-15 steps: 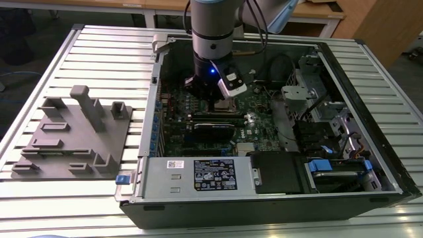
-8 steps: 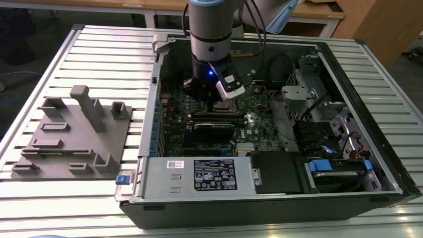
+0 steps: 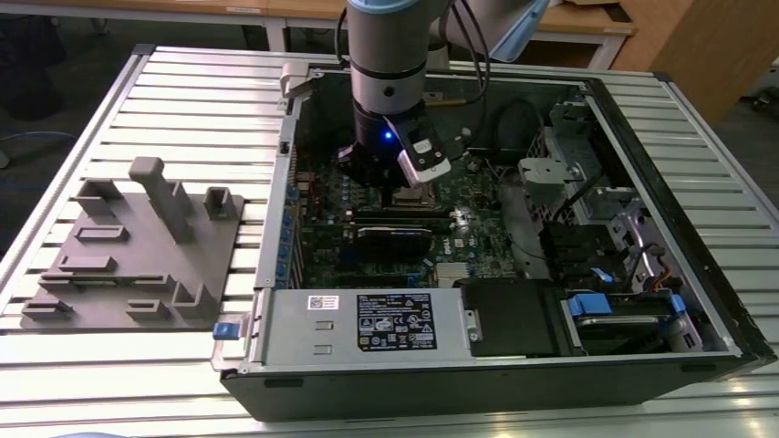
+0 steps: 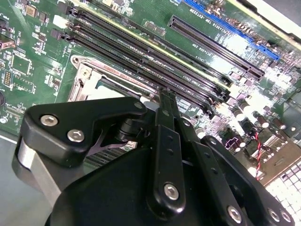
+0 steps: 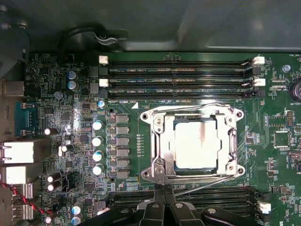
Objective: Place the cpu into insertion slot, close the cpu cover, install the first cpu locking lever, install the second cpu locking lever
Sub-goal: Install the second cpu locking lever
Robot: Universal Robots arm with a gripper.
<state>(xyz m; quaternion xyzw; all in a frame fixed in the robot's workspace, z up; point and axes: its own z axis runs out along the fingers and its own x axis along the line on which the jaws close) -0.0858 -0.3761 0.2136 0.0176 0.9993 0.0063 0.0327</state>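
Cpu (image 5: 196, 143) sat in the slot (image 5: 160, 141), with the cover (image 5: 194, 111) closed flat over it, the chip's top showing through its window. Gripper (image 5: 164, 189) hung just beside the socket's edge by the memory slots (image 5: 178, 75), fingers pinched together, holding nothing visible.

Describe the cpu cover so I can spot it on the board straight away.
In the first wrist view, find the green motherboard and its rows of long black memory slots. Between them lies the cpu cover, a square silver metal frame whose window shows the pale metal cpu; nothing else nearby is square and shiny.
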